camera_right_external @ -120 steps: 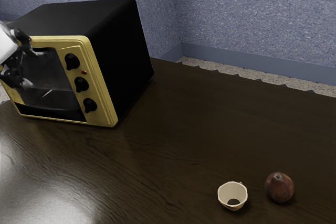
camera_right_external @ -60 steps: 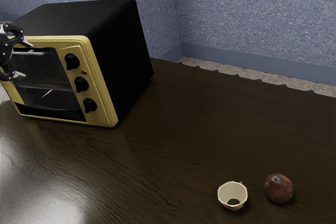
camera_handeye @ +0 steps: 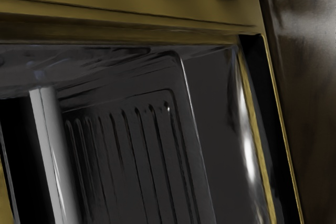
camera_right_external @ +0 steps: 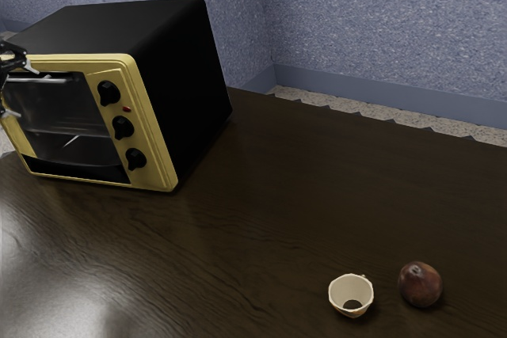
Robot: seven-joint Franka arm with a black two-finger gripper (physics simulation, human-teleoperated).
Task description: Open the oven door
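here we are, our hand (camera_right_external: 25, 93) open at the oven door (camera_right_external: 70, 112), fingers parted, likely to straddle the handle (camera_handeye: 55, 156). the door looks shut, upright in the oven's front beside the knobs (camera_right_external: 123, 127); pulling needs a grip first.

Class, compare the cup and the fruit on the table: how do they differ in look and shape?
The cup is cream-coloured, while the fruit is dark reddish-brown. The cup is hollow with an open top; the fruit is rounded and closed. Both stand on the same dark table.
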